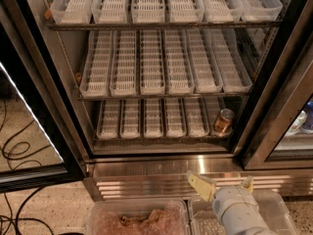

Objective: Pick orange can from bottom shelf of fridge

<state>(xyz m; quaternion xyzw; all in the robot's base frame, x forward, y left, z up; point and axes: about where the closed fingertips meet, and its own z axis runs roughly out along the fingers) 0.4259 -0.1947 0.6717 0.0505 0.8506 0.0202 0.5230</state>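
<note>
The fridge stands open in front of me, with three racks of white slotted trays. The orange can stands upright in the rightmost lane of the bottom shelf, near the front edge. My gripper is low at the bottom right, in front of the steel base trim, below the can and well apart from it. Its two pale yellow fingers are spread apart with nothing between them.
The open black-framed glass door stands at the left, with black cables on the floor behind it. A second door frame stands at the right. Two clear plastic bins sit on the floor below the gripper.
</note>
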